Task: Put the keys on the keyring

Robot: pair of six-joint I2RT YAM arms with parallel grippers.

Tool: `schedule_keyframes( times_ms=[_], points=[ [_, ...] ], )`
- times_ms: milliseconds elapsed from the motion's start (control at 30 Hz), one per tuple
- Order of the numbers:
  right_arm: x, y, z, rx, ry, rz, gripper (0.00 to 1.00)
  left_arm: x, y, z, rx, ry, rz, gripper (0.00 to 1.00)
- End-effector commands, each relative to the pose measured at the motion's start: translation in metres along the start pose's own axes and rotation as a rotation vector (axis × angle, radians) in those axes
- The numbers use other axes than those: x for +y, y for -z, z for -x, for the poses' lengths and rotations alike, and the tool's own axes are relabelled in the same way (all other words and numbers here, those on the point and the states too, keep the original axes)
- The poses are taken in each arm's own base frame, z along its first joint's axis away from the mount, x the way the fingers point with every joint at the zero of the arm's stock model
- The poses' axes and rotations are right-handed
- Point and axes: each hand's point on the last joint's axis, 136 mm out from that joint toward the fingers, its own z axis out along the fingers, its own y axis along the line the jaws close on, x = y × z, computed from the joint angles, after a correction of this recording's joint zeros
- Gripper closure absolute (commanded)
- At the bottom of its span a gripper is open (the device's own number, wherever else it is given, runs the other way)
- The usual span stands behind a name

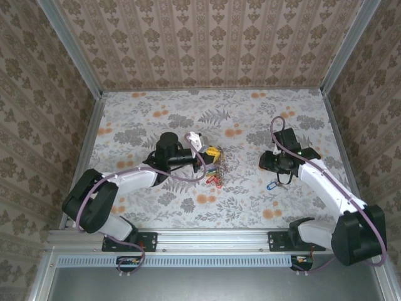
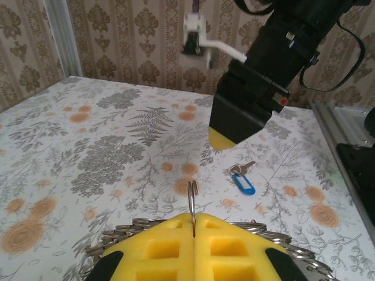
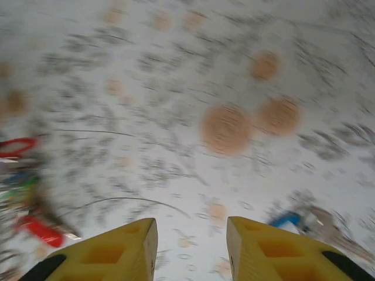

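The keyring (image 1: 217,170) hangs above the middle of the table (image 1: 144,113), a little toward the near edge; the left gripper (image 2: 193,225) has its yellow pads pressed together on the thin wire of the ring, which stands up edge-on between them, with the wreath of keys fanned out below. The blue-tagged key (image 2: 242,180) lies flat on the table, apart from the ring, toward the right edge and the near right corner; the right gripper (image 3: 190,227) hovers just above and beside it with its fingers spread and nothing between them, though that wrist view is blurred and the key shows there as a blue and metallic smear.

The key looks light, stiff and thin; metal lying flat on a smooth printed surface will likely slide away rather than lift if it is nudged from one side; the plastic tag is thicker and less slippery, so it seems the safer place to pinch, across its narrow width; pads brought down on either side should close squarely. Held by the tag, the key may swing on its small link, which would make threading the hole harder; a grip on the key's head gives more control but less to hold. The ring itself is probably heavy and floppy with its load of keys; the wire is springy, and the left grip on it needs to stay firm so the ring does not twist.
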Motion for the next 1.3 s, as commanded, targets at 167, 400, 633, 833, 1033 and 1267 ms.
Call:
schedule_keyframes(
  times_ms=[167, 400, 633, 833, 1033, 1267],
  points=[
    [0.021, 0.033, 0.033, -0.252, 0.182, 0.167, 0.67, -0.008, 0.002, 0.028, -0.109, -0.009, -0.062, 1.00],
    [0.105, 0.073, 0.026, -0.397, 0.540, 0.583, 0.64, -0.011, 0.002, 0.020, -0.083, 0.012, -0.078, 1.00],
    [0.150, 0.081, -0.001, -0.481, 1.113, 0.710, 0.70, -0.016, -0.001, 0.019, -0.076, 0.008, -0.117, 1.00],
    [0.165, 0.075, 0.003, -0.489, 1.255, 0.755, 0.70, -0.021, -0.004, 0.022, -0.066, -0.003, -0.145, 1.00],
    [0.178, 0.073, 0.001, -0.461, 1.288, 0.861, 0.69, -0.023, -0.006, 0.024, -0.055, -0.016, -0.161, 1.00],
    [0.184, 0.068, -0.001, -0.403, 1.305, 0.923, 0.71, -0.024, -0.007, 0.026, -0.053, -0.021, -0.164, 1.00]
  ],
)
